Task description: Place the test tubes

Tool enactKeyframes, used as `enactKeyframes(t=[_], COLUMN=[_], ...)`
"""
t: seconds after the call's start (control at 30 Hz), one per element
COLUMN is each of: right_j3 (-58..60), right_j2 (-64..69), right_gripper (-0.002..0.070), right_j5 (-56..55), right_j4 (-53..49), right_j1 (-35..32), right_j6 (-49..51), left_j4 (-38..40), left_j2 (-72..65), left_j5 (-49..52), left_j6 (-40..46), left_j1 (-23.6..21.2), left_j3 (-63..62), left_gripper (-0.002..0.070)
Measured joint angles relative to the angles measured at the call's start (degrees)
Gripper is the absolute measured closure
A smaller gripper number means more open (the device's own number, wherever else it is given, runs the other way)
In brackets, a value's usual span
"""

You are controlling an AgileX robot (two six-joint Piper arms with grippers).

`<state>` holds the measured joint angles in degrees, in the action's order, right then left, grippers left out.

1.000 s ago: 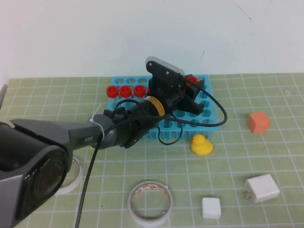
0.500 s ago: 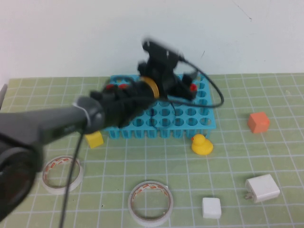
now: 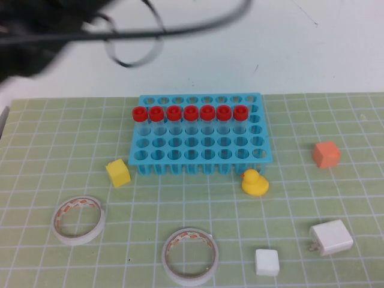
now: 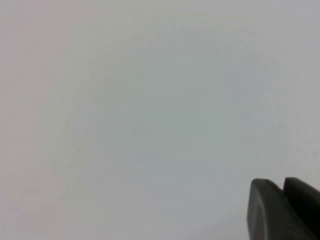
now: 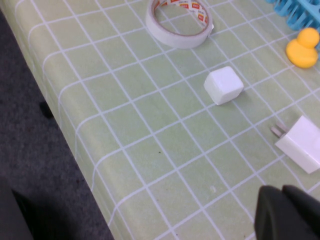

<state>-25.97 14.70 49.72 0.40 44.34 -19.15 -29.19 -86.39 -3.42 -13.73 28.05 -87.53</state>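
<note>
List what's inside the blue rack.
Seven red-capped test tubes in one row; lower ends hidden. Other holes look empty. Left end effector faces the wall; right end effector over table's edge.

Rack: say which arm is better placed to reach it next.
Probably right. The right gripper, shut, hangs over the table's near edge by the white cube, with a corner of the rack in its view. The left gripper, shut, is high at far left, facing only blank wall.

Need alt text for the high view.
Seven red-capped tubes stand side by side in a blue rack on a green mat, a duck in front. The left arm is a blur at top left; neither the left pincer nor the right pincer shows here.
</note>
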Motion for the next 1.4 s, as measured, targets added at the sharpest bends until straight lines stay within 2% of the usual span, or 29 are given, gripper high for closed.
enactKeyframes(t=[0.13,0.3,0.47,0.6,0.9,1.4], right_j3=[0.0,0.0,0.0,0.0,0.0,0.0], right_j2=[0.0,0.0,0.0,0.0,0.0,0.0], right_gripper=[0.0678,0.0678,0.0678,0.0678,0.0678,0.0678], right_j5=[0.0,0.0,0.0,0.0,0.0,0.0], right_j4=[0.0,0.0,0.0,0.0,0.0,0.0], right_j1=[0.0,0.0,0.0,0.0,0.0,0.0], right_j6=[0.0,0.0,0.0,0.0,0.0,0.0], left_j4=[-1.0,-2.6,-1.0,-0.7,-0.9,-4.0], left_j2=[9.4,18.5,29.6,40.2,55.8,60.7], left_j5=[10.8,14.1,14.2,10.4,7.3,5.3], left_j6=[0.3,0.8,-2.4,-6.3,-8.2,-8.4], left_j1=[0.0,0.0,0.0,0.0,0.0,0.0], left_j3=[0.4,7.5,19.9,35.0,57.8,61.9], left_gripper=[0.0668,0.0673,0.0675,0.0675,0.0675,0.0675])
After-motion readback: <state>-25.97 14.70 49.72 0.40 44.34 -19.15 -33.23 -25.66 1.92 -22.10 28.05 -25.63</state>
